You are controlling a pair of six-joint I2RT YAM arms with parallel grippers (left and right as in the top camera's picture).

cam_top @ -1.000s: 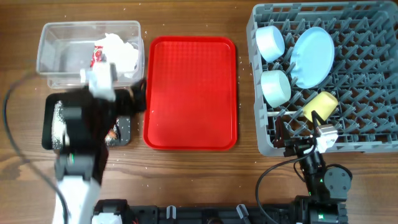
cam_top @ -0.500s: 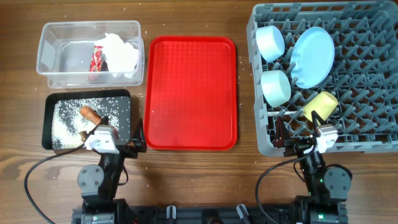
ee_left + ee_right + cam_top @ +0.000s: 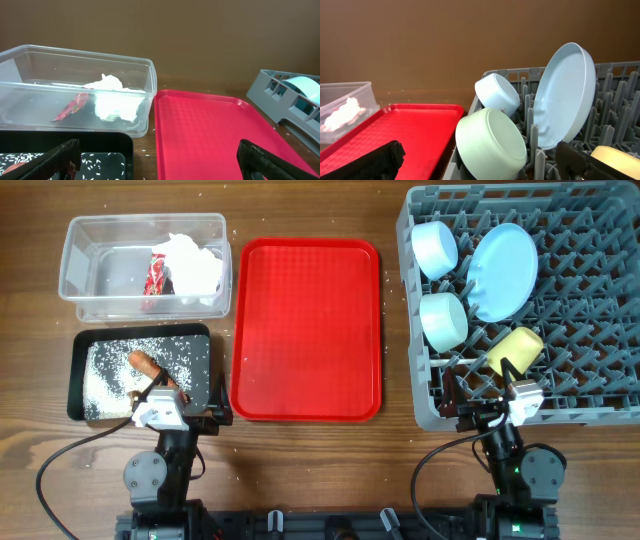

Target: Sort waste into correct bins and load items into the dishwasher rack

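The clear tub (image 3: 90,275) at the back left holds the red wrapper (image 3: 157,275) and white tissue (image 3: 195,265); both also show in the left wrist view, wrapper (image 3: 70,106) and tissue (image 3: 116,100). The black tray (image 3: 78,365) holds rice grains (image 3: 105,375) and the carrot piece (image 3: 143,363). The grey rack (image 3: 600,390) holds the pale blue plate (image 3: 503,270), pale blue bowl (image 3: 433,248), mint bowl (image 3: 443,320) and yellow cup (image 3: 514,348). The spoon is not visible. My left gripper (image 3: 180,412) is open and empty by the tray's near edge. My right gripper (image 3: 490,410) is open and empty at the rack's near edge.
A flat red serving tray (image 3: 306,330) lies bare between the bins and the rack. Stray rice grains dot the wooden table around the black tray. Cables run from both arm bases along the near edge.
The left arm has drawn back from over the black tray to the tray's near edge, uncovering the tray. The right arm has not moved.
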